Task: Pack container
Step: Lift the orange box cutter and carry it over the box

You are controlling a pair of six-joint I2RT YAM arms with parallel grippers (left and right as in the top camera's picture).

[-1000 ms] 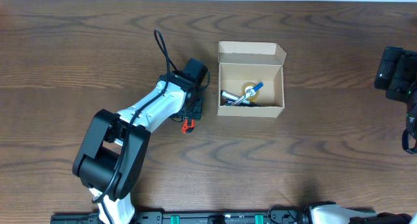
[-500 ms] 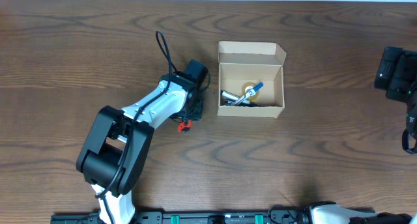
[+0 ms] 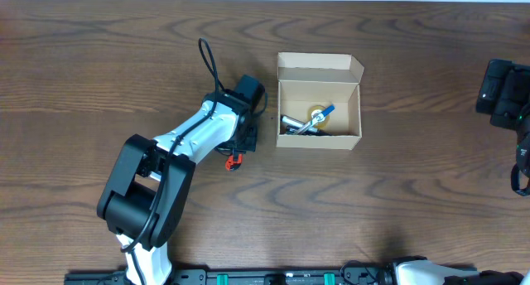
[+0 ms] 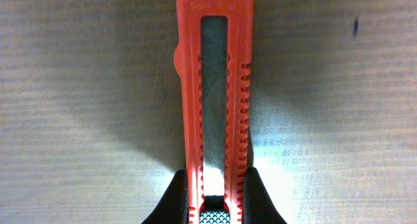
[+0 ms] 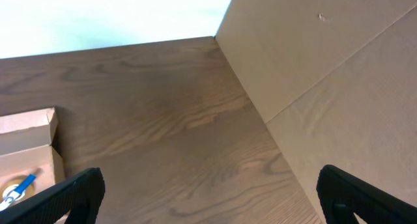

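Observation:
The tan cardboard container [image 3: 320,68] stands open at the table's middle, its flap lid folded back. Inside lie a tape roll, a blue-tipped pen and dark items. Its corner shows in the right wrist view [image 5: 26,142]. My left gripper [image 3: 240,149] is just left of the container, pointing down at the table. It is shut on an orange utility knife [image 4: 215,87], whose end shows from above [image 3: 234,160]. The two black fingers [image 4: 215,198] press both sides of the knife. My right gripper [image 5: 212,198] is wide open and empty at the table's far right edge.
The wooden table [image 3: 397,194] spreads around the container. A large cardboard surface [image 5: 326,74] stands beside the right gripper. The left arm's black cable [image 3: 207,65] loops over the table behind the arm.
The left arm shifted slightly and its gripper with the orange knife moved a little toward the near-left. The right arm has not moved.

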